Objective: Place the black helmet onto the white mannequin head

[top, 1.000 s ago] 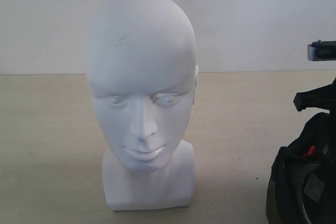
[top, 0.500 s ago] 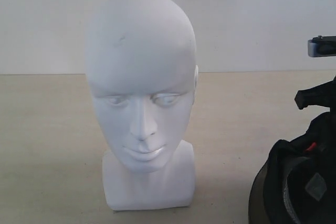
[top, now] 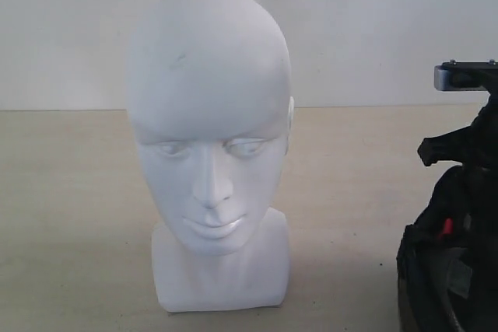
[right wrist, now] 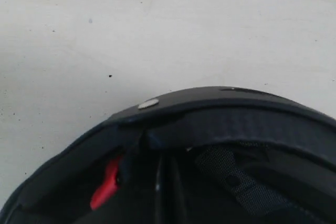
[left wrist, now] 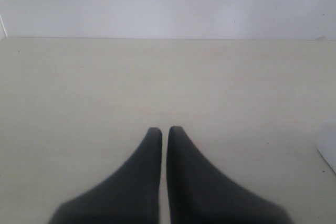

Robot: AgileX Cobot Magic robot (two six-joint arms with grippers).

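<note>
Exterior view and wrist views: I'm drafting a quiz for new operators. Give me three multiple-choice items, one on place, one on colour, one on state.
1. Where is the black helmet relative to the white mannequin head? A on top of it; B off to its side, apart; C behind it.
2. What colour is the small tab inside the helmet? A red; B green; C blue.
3. How does the left gripper stand? A wide open; B shut, empty; C shut on the head.
Key: 1 B, the helmet sits at the exterior view's right edge; 2 A, the right wrist view shows it red; 3 B, its fingers nearly touch with nothing between.
</note>
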